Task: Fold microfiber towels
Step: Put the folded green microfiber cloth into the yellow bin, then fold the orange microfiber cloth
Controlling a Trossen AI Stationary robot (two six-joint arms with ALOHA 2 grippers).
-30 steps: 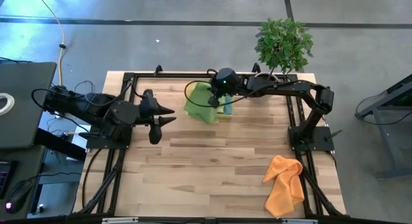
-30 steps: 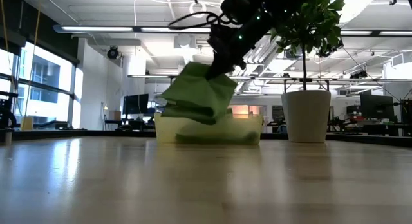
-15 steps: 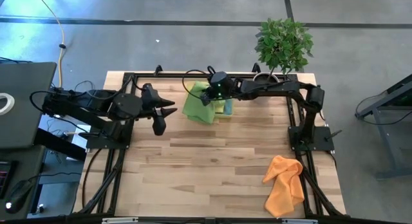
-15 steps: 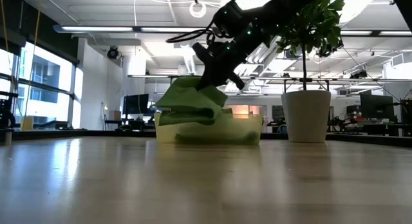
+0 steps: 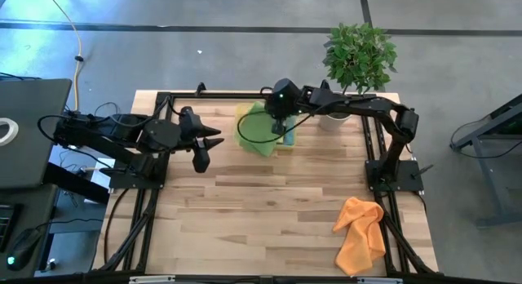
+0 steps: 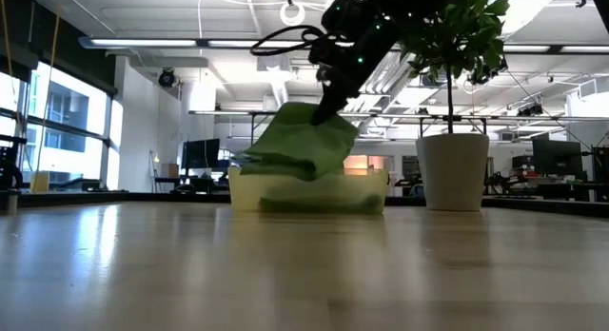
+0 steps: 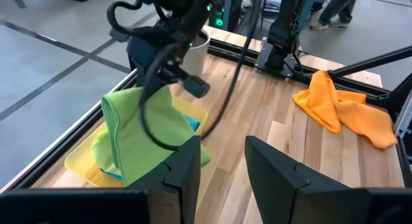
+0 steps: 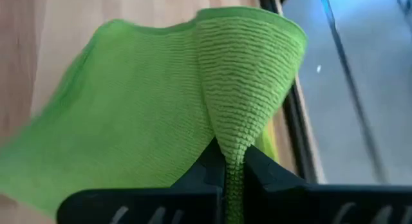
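The right gripper (image 5: 278, 125) is holding a green towel (image 5: 255, 131) clamped between its closed fingers, and is now moving it above the yellow tray (image 6: 309, 190) at the table's far edge. The left gripper (image 5: 209, 143) is waiting beside the tray, fingers apart, unmoved. The orange towel (image 5: 360, 232) is lying near the table's front right corner.

My overhead view is evenly lit, with only soft, short shadows under my arms on the wooden table (image 5: 269, 202). In the low view the ceiling light strips (image 6: 171, 43) at 12 o'clock and the windows (image 6: 57, 131) at 9 o'clock glare brightly; the near tabletop blurs. My right wrist view is soft, the green towel (image 8: 161, 102) slightly out of focus.
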